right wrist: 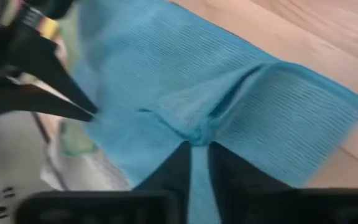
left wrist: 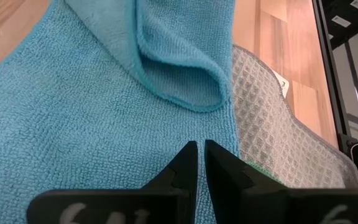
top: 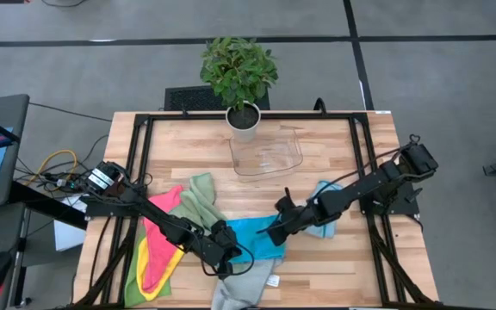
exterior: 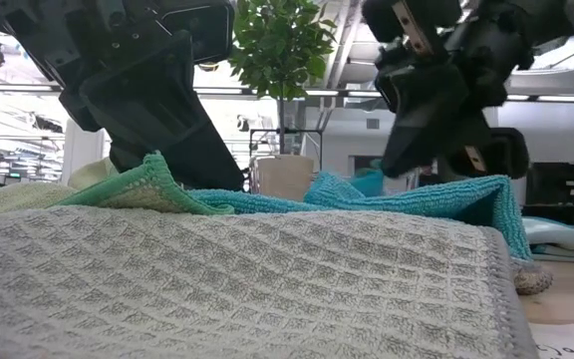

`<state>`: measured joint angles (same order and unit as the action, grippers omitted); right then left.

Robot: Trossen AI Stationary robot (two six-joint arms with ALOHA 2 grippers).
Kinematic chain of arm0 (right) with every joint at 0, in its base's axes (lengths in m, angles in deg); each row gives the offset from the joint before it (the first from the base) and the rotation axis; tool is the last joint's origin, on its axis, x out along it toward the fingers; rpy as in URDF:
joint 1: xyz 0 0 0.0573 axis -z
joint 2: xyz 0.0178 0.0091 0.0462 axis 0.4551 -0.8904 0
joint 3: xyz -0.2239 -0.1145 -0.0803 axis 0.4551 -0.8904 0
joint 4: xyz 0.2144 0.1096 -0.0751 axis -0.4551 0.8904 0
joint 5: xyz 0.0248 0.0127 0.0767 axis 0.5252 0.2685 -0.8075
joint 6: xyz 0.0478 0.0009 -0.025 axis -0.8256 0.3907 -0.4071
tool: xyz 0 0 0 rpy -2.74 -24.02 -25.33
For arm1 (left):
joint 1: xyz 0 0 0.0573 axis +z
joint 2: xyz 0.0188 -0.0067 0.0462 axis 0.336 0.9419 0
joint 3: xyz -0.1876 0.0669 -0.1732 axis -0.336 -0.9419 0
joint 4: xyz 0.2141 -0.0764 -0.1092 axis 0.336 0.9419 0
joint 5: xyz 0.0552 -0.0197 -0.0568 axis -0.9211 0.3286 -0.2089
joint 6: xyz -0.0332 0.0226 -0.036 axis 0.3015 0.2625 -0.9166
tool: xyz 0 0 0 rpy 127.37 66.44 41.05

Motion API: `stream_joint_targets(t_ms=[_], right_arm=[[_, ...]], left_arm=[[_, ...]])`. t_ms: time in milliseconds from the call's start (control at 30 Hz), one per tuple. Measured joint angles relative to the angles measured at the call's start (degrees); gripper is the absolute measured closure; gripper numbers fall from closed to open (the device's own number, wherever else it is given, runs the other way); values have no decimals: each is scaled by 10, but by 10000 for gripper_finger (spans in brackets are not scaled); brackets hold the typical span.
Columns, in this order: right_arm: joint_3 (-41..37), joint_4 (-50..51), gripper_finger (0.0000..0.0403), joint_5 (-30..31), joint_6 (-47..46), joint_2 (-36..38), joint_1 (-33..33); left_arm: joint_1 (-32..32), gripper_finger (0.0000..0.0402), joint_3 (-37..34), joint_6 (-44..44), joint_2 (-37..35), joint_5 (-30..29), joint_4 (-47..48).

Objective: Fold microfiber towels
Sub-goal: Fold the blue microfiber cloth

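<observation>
Two grippers at one blue towel (top: 250, 231), lying rumpled at the middle of the wooden table (top: 338, 275), near its front edge. Right gripper (right wrist: 199, 144) nipped down narrow on a small bunch of the blue cloth, a ridge puckering up between the fingers. Left gripper (left wrist: 201, 144) closed to a hairline, tips down on the flat of the same towel, with nothing visibly caught between them. For a clean fold, judging from this: lift the pinched edge only high enough to clear the loose flap curling over the middle, carry it across low and slowly, use the closed left tips as an anchor on the nap, and watch that the grey waffle-weave towel (top: 241, 291) under the near corner does not drag along. Short, dense terry pile on the blue, soft and limp, with a stitched rim of the same colour; likely to slump and crease rather than hold a line. Grid of raised squares on the grey, grey-bound hem. Pink towel (top: 160, 226), yellow towel (top: 160, 277) and green towel (top: 201, 200) heaped together just beside the left arm.
</observation>
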<state>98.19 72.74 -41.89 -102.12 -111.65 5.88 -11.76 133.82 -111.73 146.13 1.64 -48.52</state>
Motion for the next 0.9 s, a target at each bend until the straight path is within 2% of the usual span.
stream_joint_targets(t_ms=[67, 133, 233, 433, 533, 700, 800, 900], right_arm=[[0, -20, 374, -1, 5, 0, 6], [0, -48, 391, -1, 16, 0, 11], [1, -79, 373, 0, 25, 1, 24], [24, -72, 324, -7, 67, 12, 39], [32, -33, 326, 18, 75, 33, 11], [31, 35, 337, 127, 30, 49, -73], [31, 35, 334, 139, 11, 38, -119], [31, 41, 327, 141, 10, 17, -148]], left_arm=[[0, 381, 0, 0, 0, 0, 0], [0, 381, 0, 0, 0, 0, 0], [0, 381, 0, -1, 0, 0, 0], [0, 381, -1, -25, -2, 5, -34], [5, 381, 4, -8, -17, 5, -88], [22, 381, 21, 41, -36, -25, -158], [39, 381, 24, 64, -30, -48, -153], [58, 381, 23, 72, -12, -5, -130]])
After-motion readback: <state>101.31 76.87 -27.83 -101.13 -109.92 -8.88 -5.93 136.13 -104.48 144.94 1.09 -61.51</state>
